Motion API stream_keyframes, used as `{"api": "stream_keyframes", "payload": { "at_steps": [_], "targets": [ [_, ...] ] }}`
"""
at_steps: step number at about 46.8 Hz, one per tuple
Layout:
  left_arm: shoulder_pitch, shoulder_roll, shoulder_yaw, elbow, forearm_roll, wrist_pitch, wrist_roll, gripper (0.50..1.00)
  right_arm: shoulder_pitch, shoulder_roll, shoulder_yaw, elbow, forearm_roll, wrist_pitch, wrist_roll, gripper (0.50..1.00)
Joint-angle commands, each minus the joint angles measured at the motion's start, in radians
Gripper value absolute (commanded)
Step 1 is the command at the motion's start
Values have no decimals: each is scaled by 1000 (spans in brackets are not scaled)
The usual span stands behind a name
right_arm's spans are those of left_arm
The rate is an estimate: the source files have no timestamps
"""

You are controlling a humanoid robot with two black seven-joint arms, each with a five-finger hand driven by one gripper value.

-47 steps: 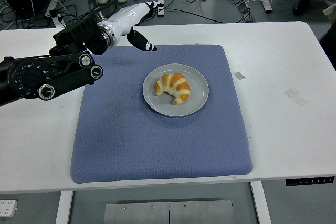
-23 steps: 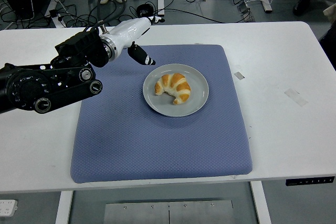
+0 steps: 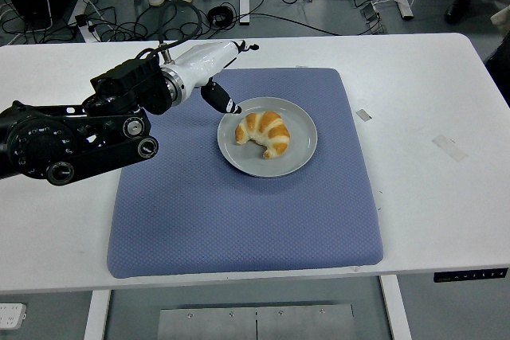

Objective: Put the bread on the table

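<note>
Golden bread sits on the plate; my left hand hovers beside it, fingers loose, holding nothing, for grasping.

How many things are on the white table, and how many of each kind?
Croissant: 1
Grey plate: 1
Blue mat: 1
Total: 3, not counting the robot's left hand reaching in over the mat.

croissant | golden, curved | lying on grey plate
</note>
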Motion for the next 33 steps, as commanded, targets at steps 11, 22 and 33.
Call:
{"api": "stream_keyframes", "payload": {
  "at_steps": [11, 22, 33],
  "targets": [
    [0, -6, 32, -4, 11, -9, -3, 958, 0, 0, 0, 0, 0, 0, -1, 1000],
    [2, -9, 33, -6, 12, -26, -14, 958, 0, 0, 0, 0, 0, 0, -1, 1000],
    [23, -13, 33, -15, 26, -57, -32, 958, 0, 0, 0, 0, 0, 0, -1, 1000]
  ]
}}
